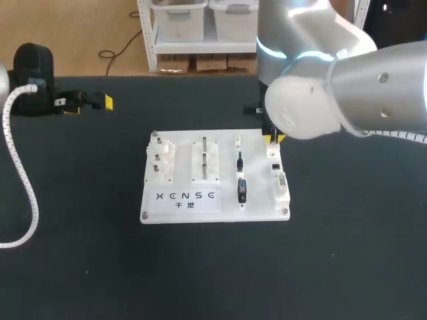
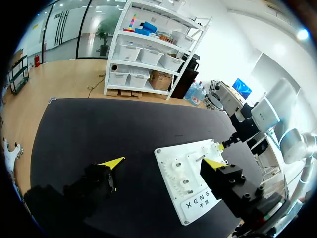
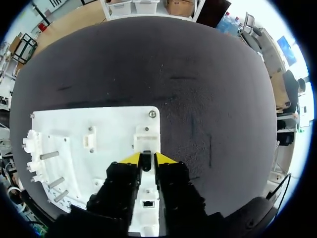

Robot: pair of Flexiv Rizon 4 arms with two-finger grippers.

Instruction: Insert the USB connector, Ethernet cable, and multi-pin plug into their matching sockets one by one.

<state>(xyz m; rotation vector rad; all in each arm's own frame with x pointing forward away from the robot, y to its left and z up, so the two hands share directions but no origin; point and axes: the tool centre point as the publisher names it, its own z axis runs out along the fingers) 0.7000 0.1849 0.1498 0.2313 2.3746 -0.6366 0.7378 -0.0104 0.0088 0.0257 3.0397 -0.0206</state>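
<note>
At the board's (image 1: 180, 203) far corner, the right arm (image 1: 333, 87) hides the right hand (image 1: 273, 139).

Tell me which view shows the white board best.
Head view: the whole board shows from above. The left wrist view has it slanted, one corner behind the left tool. The right wrist view cuts it off under the right tool.

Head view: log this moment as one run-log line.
left end effector: open, left of board | right end effector: at board's far right corner
</note>
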